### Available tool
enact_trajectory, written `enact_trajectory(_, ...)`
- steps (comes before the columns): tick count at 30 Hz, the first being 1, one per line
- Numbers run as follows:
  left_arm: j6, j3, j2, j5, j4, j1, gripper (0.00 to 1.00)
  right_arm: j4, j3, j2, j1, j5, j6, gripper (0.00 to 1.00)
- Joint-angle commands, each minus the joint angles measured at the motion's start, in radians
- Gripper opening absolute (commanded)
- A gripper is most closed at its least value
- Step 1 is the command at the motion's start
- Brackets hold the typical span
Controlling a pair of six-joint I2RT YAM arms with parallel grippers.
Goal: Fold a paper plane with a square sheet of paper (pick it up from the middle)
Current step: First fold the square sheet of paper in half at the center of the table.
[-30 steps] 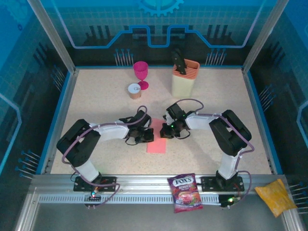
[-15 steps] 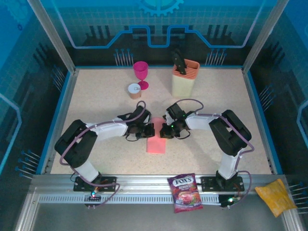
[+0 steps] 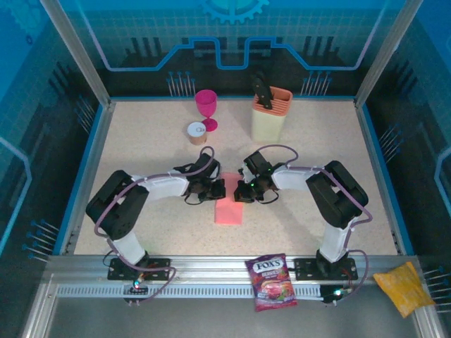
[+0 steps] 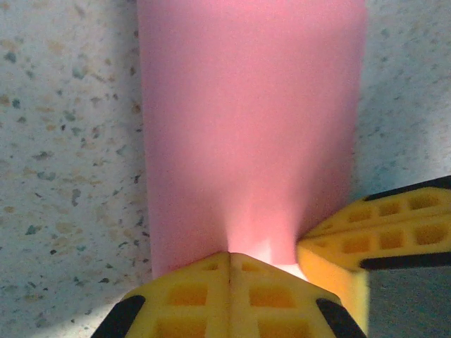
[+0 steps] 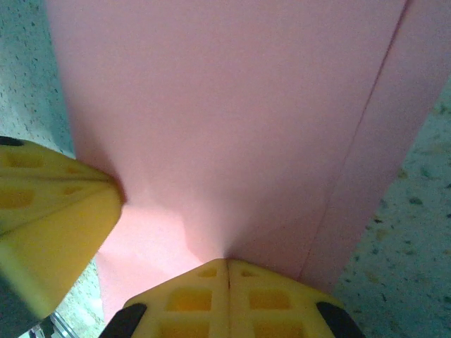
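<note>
Two grippers meet in the top view: the left gripper (image 3: pixel 217 191) and the right gripper (image 3: pixel 239 191) sit at the middle of the thin salmon-pink sheet of paper (image 3: pixel 228 211), folded long and lying flat on the speckled beige table (image 3: pixel 141 148). In the left wrist view, the left gripper (image 4: pixel 229 259) is squeezed shut, tip on the paper (image 4: pixel 250 120). In the right wrist view, the right gripper (image 5: pixel 227 265) is squeezed shut too, tip on the paper (image 5: pixel 232 105).

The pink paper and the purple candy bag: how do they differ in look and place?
The pink paper is plain and matte; the purple candy bag is printed and shiny. The paper lies on the speckled table; the bag lies on the metal frame. Both are roughly rectangular.
</note>
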Motion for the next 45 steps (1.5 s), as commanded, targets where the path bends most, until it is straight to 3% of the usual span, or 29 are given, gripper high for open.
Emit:
enact_trajectory(1,0.020,-0.037,0.022,0.004,0.018,0.008,0.02,-0.084,-0.061,0.072,0.002,0.073,-0.016,0.00)
enact_trajectory(14,0.043,0.047,-0.043,0.016,-0.032,0.029,0.05,-0.084,-0.071,0.072,-0.003,0.078,-0.021,0.00)
enact_trajectory(23,0.088,0.132,0.051,0.037,-0.040,0.059,0.04,-0.081,-0.073,0.075,-0.003,0.077,-0.022,0.00)
enact_trajectory(32,0.092,0.077,0.120,0.026,0.010,0.077,0.01,-0.083,-0.073,0.075,-0.003,0.079,-0.024,0.00)
enact_trajectory(45,0.112,0.171,0.061,0.052,-0.024,0.118,0.04,-0.090,-0.073,0.083,-0.005,0.083,-0.033,0.00)
